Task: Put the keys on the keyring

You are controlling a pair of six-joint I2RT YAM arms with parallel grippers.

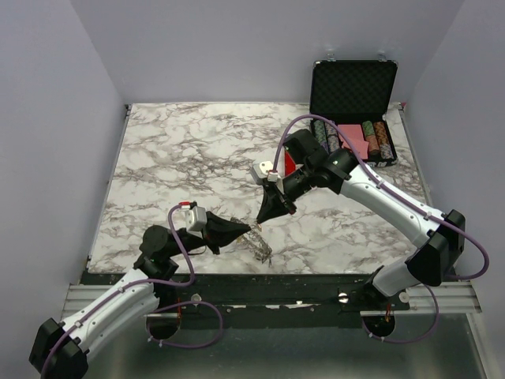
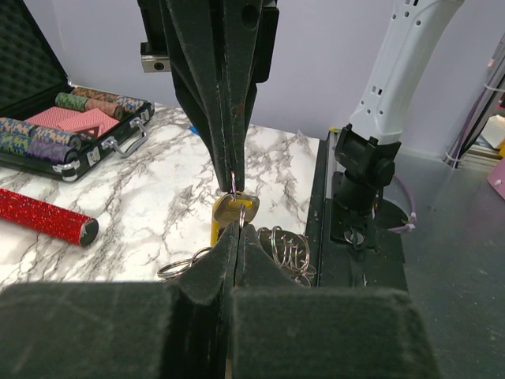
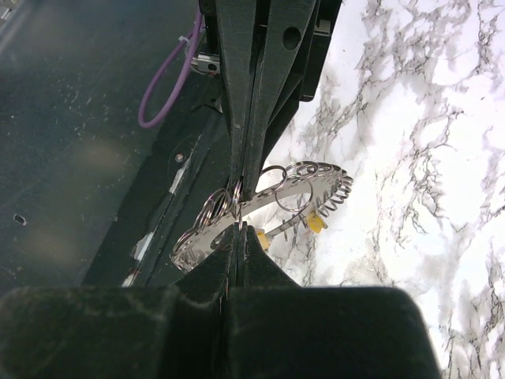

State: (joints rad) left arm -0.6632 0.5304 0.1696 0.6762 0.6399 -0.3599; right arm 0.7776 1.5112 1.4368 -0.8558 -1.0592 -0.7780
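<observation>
Left wrist view: left end effector [image 2: 238, 230] and right end effector [image 2: 234, 186] are both clenched, tips meeting at a yellow key [image 2: 235, 209]; which one grasps it, I cannot tell.
Keyring [image 1: 262, 248]: at the tips, in the air above the desk [image 1: 197, 158].
Risk: a sideways pull may drag the keyring out of the fingers, or the key slips out.
Room: open desk behind; chip case [image 1: 353, 110] well apart.
</observation>
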